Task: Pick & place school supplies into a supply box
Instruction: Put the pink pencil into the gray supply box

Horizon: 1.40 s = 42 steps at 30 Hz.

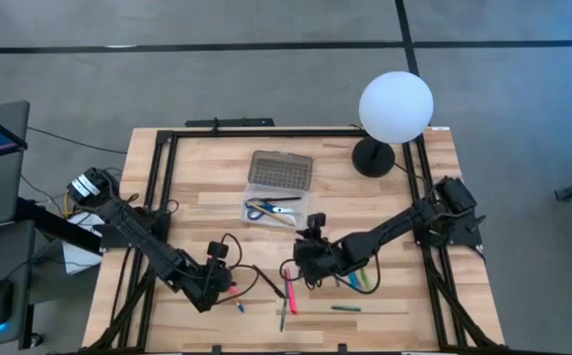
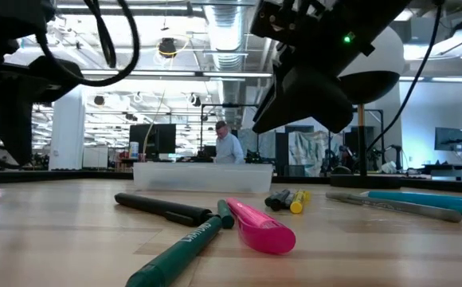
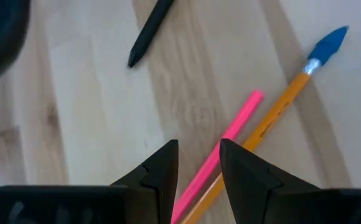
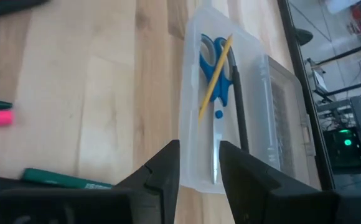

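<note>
The supply box (image 1: pixel 274 189) lies open near the middle of the wooden surface (image 1: pixel 197 158), its grey dotted lid (image 1: pixel 280 170) folded back toward the far edge. In the tray the right wrist view shows blue-handled scissors (image 4: pixel 218 93) with a yellow pencil (image 4: pixel 215 78) crossing them and a dark pen along one wall; the tray's near end is cut off by that arm's fingers.

The left pincer (image 1: pixel 217 281) hangs low toward the front edge, left of centre. Its fingers (image 3: pixel 159 171) stand a little apart, empty, with a pink pencil (image 3: pixel 230 140) running up between them and an orange pencil with a blue cap (image 3: pixel 280 106) just beside it. Both pencils pass out of sight under the fingers, so their lower ends cannot be made out. A black pen (image 3: pixel 148 34) lies farther off, its top cut off.

The right pincer (image 1: pixel 309 258) hangs over the front middle of the surface, fingers (image 4: pixel 162 174) slightly apart and holding nothing, pointed toward the box. Near it lie a pink marker (image 1: pixel 290 293), a green marker (image 2: pixel 187 243) and a black pen (image 2: pixel 163 207). Further supplies lie toward the right edge, partly hidden under the right arm from above; the low view shows them as small yellow and dark ends (image 2: pixel 295 203), a long grey-green pen and a teal pen (image 2: pixel 430 201).

A white globe lamp (image 1: pixel 395 106) stands at the far right corner. A person (image 2: pixel 229 147) shows in the room beyond.
</note>
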Motion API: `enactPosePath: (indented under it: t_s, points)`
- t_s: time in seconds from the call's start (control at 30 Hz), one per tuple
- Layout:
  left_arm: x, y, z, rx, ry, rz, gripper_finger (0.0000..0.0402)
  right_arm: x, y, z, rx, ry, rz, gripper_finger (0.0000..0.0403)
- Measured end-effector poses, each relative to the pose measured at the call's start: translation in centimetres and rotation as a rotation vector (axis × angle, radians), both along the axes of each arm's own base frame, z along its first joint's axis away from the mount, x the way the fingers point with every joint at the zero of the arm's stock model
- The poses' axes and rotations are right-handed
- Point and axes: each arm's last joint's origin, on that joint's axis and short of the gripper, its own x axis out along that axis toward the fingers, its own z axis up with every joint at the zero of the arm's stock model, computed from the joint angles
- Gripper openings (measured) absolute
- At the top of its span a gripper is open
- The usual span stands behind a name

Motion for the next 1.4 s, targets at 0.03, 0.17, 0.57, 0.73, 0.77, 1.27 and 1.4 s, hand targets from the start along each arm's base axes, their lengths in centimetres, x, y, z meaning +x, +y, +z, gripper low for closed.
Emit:
enactPosePath:
  t_s: [0.03, 0.17, 0.57, 0.73, 0.77, 1.27, 1.4]
  points:
    - [0.2, 0.1, 0.0, -0.011, 0.000, -0.011, 0.0114, -0.1, 0.2, 0.0, 0.002, -0.001, 0.004, 0.0108]
    - [1.0, 0.2, 0.2, -0.066, -0.007, -0.057, 0.0114, -0.4, 0.8, 0.0, 0.016, -0.010, 0.007, 0.0108]
    - [1.4, 0.0, 0.2, -0.116, -0.002, -0.100, 0.0114, -1.1, 2.5, 0.0, 0.024, -0.012, 0.047, 0.0108]
    - [1.9, -0.4, -1.6, -0.097, 0.035, -0.130, 0.0114, -1.1, 2.5, 0.0, 0.028, -0.016, 0.044, 0.0108]
    - [2.0, -0.4, -1.9, -0.090, 0.043, -0.131, 0.0114, -1.1, 2.5, 0.0, 0.028, -0.016, 0.043, 0.0108]
    - [1.1, 0.2, -2.3, -0.056, 0.149, -0.028, 0.0114, -1.2, 2.7, 0.0, 0.031, -0.017, 0.047, 0.0108]
    - [1.1, 0.8, -2.4, -0.024, 0.162, 0.015, 0.0109, -1.2, 2.7, 0.0, 0.032, -0.017, 0.048, 0.0108]
